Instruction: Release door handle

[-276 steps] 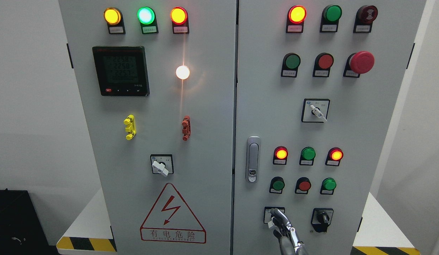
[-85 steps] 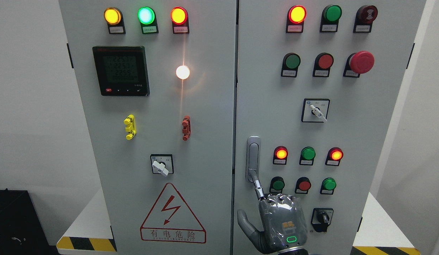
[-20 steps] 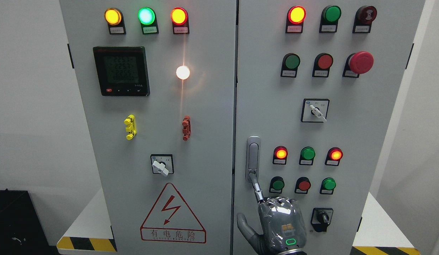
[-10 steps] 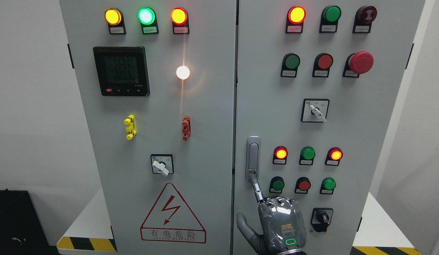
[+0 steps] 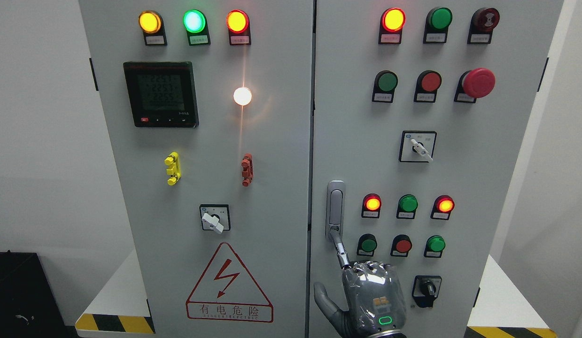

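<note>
The door handle [image 5: 336, 211] is a slim silver bar, long axis upright, at the right door's [image 5: 483, 188] left edge; the right hand [image 5: 366, 300] (index finger [image 5: 338, 249] touching its lower end) grasps nothing.

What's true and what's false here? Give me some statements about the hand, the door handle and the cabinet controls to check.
1. One of the right hand's fingers reaches the lower end of the door handle. True.
2. The door handle sits on the left door. False: it is on the right door, near its left edge.
3. A red mushroom button sits in the right door's upper right. True.
4. The digital meter is on the right door. False: it is on the left door.
5. Both hands show. False: only the right hand shows.
</note>
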Controlling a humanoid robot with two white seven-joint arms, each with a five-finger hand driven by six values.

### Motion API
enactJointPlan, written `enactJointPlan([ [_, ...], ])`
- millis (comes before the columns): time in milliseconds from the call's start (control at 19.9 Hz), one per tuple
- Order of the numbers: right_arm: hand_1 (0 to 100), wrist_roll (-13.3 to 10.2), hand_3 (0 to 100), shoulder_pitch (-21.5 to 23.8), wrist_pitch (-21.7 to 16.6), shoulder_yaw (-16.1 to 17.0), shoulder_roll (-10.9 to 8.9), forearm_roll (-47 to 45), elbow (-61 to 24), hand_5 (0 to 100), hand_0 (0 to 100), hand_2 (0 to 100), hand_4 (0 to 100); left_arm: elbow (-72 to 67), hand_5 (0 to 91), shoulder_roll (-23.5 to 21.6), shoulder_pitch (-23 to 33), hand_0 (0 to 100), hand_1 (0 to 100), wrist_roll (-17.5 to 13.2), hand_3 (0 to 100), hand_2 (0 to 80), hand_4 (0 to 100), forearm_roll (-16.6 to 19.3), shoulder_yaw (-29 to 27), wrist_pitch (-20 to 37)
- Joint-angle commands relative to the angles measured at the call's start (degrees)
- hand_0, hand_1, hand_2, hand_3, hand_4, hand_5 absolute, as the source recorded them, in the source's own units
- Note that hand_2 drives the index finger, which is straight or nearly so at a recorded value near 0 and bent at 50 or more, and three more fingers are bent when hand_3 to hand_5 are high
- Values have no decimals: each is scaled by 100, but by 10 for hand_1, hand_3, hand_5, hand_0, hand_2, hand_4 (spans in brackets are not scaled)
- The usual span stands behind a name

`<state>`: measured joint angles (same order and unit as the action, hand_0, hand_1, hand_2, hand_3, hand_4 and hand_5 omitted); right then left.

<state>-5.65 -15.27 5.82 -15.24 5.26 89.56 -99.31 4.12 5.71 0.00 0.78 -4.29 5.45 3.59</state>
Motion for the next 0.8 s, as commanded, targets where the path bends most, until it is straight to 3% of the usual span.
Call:
enactJointPlan([
  [0,206,2,1000,15,-2,-5,2,0,105,1000,423,111,1000,1,0,0,97,120,556,1,0,0,0,-2,0,1],
  [752,206,37,1000,33,-2,-5,2,0,105,1000,423,112,1000,1,0,0,97,120,556,1,0,0,0,-2,0,1],
])
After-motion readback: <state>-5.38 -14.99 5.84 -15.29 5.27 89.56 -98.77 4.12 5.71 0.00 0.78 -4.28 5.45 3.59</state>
